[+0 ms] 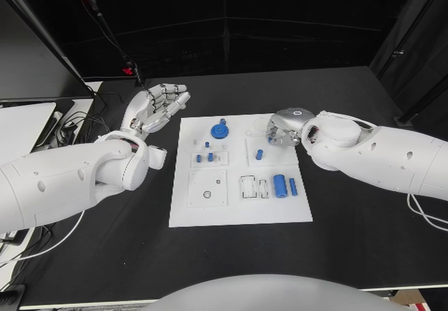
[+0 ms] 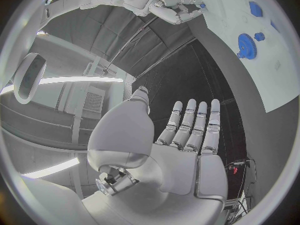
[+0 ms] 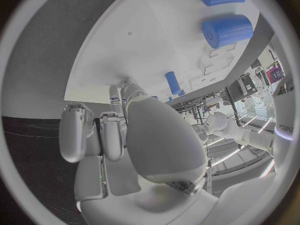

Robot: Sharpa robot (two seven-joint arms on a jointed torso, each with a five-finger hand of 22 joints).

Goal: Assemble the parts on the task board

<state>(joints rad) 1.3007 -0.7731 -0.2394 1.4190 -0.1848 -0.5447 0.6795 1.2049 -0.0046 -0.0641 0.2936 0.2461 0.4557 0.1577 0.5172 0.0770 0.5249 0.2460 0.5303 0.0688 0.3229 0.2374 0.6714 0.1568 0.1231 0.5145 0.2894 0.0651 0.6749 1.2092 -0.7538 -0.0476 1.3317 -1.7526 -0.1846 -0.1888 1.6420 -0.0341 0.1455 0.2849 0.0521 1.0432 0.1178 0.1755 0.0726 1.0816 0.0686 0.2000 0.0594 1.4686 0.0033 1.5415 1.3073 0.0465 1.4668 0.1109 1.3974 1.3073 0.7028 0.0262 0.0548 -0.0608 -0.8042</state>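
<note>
Right hand: the right hand (image 1: 283,128) is over the far right corner of the task board (image 1: 238,210). Its fingers (image 3: 83,131) are curled inward toward the board. Whether they pinch a small part cannot be told.
Nearest to the right hand: a short blue peg (image 1: 259,154) stands upright on a raised white block just beside the hand, on the side toward the robot. The right wrist view shows it (image 3: 173,82) just beyond the fingertips.
Further from the right hand: a thick blue cylinder (image 1: 279,184) and a thin blue rod (image 1: 293,186) lie side by side on the board, nearer to the robot than the peg. They are apart from the hand.
Left of the right hand: a blue gear (image 1: 219,131) sits on the far middle of the board, near the hand but not touching it.
Small parts: some small blue pieces (image 1: 205,157) stand in a block at the board's left half, well apart from the right hand.
Left hand: the left hand (image 1: 156,106) is beside the far left corner of the board, above the black table (image 1: 355,240). It is flat and holds nothing, with fingers (image 2: 194,122) straight and close together.
In the way: nothing lies between the left hand and the board; the right hand itself covers the board's far right corner.
</note>
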